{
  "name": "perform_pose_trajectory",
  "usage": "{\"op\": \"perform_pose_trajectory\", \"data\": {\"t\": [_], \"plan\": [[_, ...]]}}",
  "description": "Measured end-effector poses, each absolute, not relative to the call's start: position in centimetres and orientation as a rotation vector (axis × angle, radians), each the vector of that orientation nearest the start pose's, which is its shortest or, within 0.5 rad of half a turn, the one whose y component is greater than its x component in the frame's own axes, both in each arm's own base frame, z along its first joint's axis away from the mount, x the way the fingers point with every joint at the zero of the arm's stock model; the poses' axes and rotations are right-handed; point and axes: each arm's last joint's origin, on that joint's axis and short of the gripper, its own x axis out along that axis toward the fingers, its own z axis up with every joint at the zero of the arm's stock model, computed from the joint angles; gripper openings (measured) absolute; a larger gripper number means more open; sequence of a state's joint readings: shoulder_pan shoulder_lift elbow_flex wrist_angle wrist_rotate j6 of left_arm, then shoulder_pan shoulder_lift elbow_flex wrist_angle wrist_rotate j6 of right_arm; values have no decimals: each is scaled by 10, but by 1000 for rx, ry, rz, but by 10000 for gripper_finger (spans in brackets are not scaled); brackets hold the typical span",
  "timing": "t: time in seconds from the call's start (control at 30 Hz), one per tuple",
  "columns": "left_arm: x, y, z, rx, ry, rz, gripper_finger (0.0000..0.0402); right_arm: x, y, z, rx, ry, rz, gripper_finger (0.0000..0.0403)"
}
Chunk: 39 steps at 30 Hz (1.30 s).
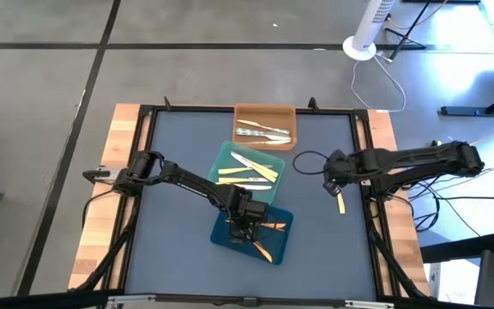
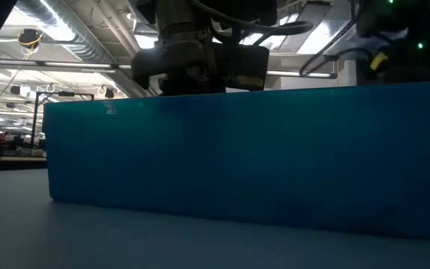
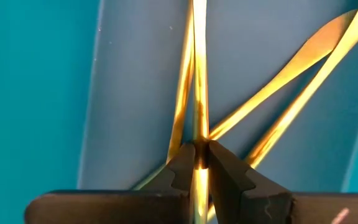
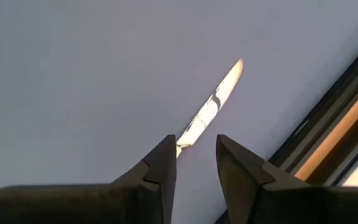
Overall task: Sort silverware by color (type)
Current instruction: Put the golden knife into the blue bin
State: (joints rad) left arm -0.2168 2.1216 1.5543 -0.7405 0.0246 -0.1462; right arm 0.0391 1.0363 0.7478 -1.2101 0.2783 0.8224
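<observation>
My left gripper (image 1: 247,225) is over the dark blue tray (image 1: 230,236), shut on an orange-tan utensil (image 3: 199,93). Other orange-tan utensils (image 3: 303,68) lie crossed in that tray. Pale yellow utensils (image 1: 249,172) lie in the teal-green tray (image 1: 225,157), and silver-grey ones (image 1: 262,132) in the orange tray (image 1: 264,112). My right gripper (image 4: 194,155) is open over the near end of a pale yellow knife (image 4: 211,107), which lies flat on the mat near the table's right edge (image 1: 341,203). It does not touch the knife. My left gripper pinches the orange-tan utensil's slim shaft (image 3: 199,140) between its two fingertips (image 3: 182,165). It comes from above, pointing down into the blue tray. The utensil runs on past the fingers alongside another one. I cannot tell whether it is lifted off the tray floor.
The three trays sit in a line down the middle of the blue mat (image 1: 178,223), with bare mat on either side. In the low view the blue tray's wall (image 2: 245,157) fills most of the picture. A black frame (image 1: 369,172) edges the mat, right of the knife.
</observation>
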Motion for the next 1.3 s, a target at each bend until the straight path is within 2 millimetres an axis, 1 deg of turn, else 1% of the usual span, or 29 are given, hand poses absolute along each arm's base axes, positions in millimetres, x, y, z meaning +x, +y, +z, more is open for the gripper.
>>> {"op": "perform_pose_trajectory", "data": {"t": [0.17, 0.33, 0.4, 0.53, 0.63, 1.13, 1.3], "plan": [[412, -91, 154, 2, 1314, -108, 32, 139, -2, 207, 508, 1313, -828, 104], [413, -87, 154, -5, 1313, -98, 65, 135, 1, 194, 614, 1368, -820, 104], [414, -84, 154, -8, 1313, -93, 79, 133, 2, 191, 627, 1389, -813, 104], [415, -80, 154, -15, 1313, -84, 101, 134, 2, 190, 632, 1373, -812, 104], [415, -77, 154, -20, 1313, -79, 107, 135, 1, 190, 639, 1357, -832, 104], [415, -75, 154, -30, 1313, -70, 106, 137, 1, 190, 664, 1328, -842, 104], [414, -75, 159, -31, 1304, -71, 106, 137, 1, 190, 664, 1328, -843, 104]]}}
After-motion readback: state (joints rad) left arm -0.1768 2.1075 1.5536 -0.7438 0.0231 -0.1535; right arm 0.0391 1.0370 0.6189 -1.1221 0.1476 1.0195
